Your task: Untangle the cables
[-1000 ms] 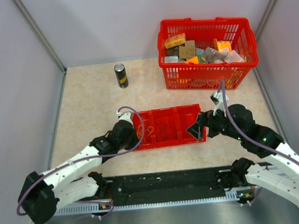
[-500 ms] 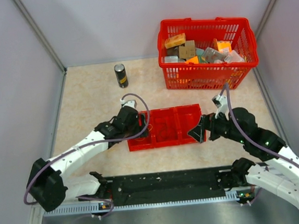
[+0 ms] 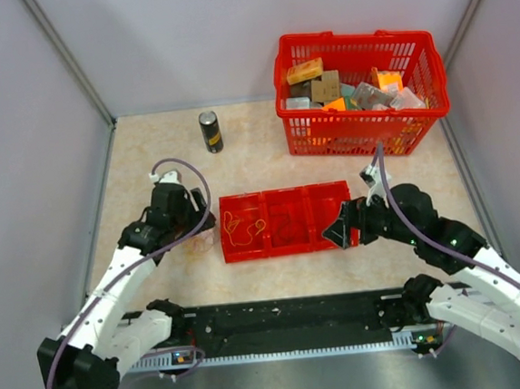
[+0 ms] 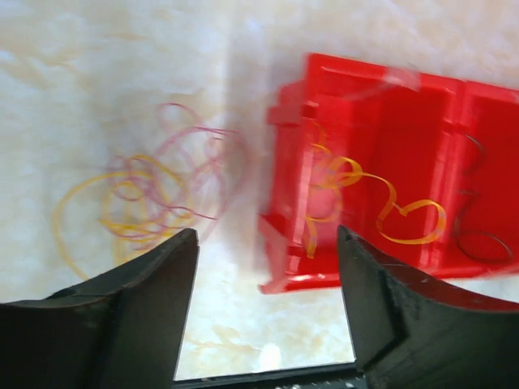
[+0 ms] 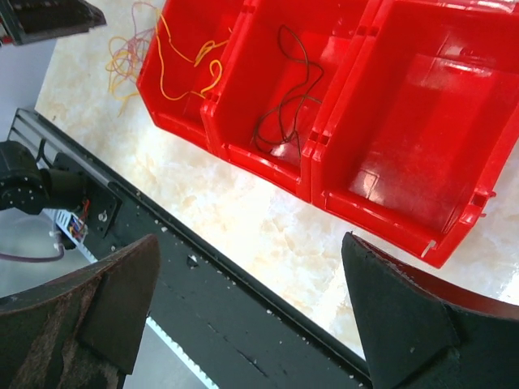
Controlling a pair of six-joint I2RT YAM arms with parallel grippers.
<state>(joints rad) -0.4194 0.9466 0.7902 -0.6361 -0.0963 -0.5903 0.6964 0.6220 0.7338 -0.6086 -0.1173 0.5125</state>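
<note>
Tangled yellow and red cables (image 4: 154,198) on counter (image 3: 148,159), just left of tray (image 3: 330,217); yellow cable (image 4: 345,168) in left bin, dark cable (image 5: 284,101) in middle. Left gripper (image 4: 266,243) apart, empty, over tangle; right gripper (image 5: 250,243) apart at tray's right end

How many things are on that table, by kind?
Red plastic containers: 2, a three-compartment tray and a slotted basket.
Dark metal can: 1.
Thin wires in the tray: 2, a yellow wire and a dark wire.
Tangle of yellow and pink wires on the tabletop: 1.
Total: 6.
</note>
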